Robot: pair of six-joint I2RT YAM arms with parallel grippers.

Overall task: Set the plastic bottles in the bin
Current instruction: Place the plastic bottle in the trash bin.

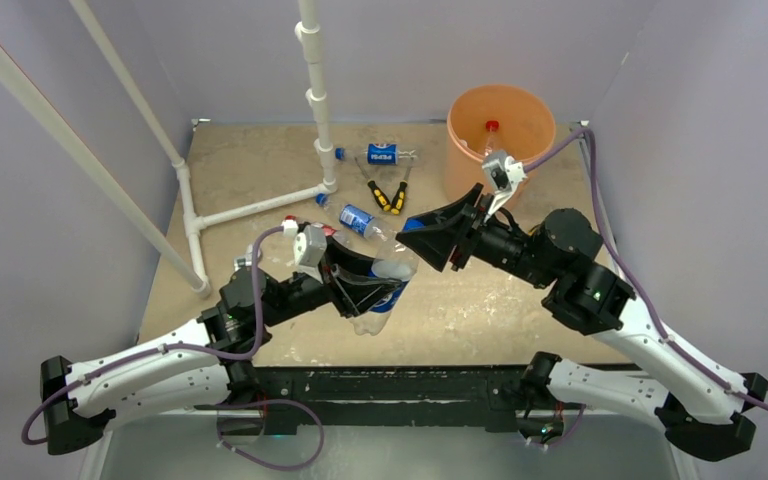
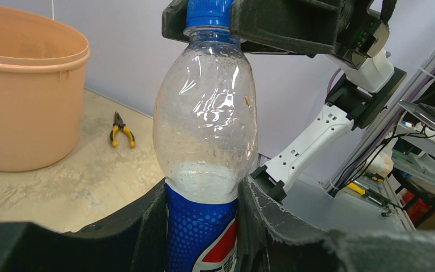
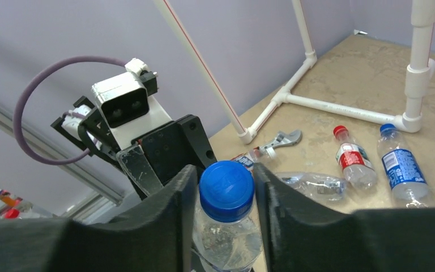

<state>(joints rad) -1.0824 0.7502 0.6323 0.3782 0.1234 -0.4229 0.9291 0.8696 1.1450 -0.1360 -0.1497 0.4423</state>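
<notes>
A clear plastic bottle [image 1: 388, 287] with a blue Pepsi label and blue cap [image 3: 226, 190] hangs above the table's middle, between the two arms. My left gripper [image 2: 201, 226] is shut on its labelled body [image 2: 201, 238]. My right gripper [image 3: 225, 175] is shut on the cap, a finger pressed on each side. The orange bin [image 1: 460, 100] stands at the far right, with a red-capped bottle [image 1: 491, 127] inside. More bottles lie on the table: a blue-labelled one [image 1: 382, 155] at the back, another [image 1: 357, 218] near the middle, a red-labelled one [image 3: 351, 161] and a crushed one [image 3: 311, 184].
Yellow-and-black pliers [image 1: 387, 195] lie just in front of the back bottle. A metal wrench [image 3: 280, 141] rests near the white pipe frame [image 1: 315, 90], which stands at the back left and runs across the table.
</notes>
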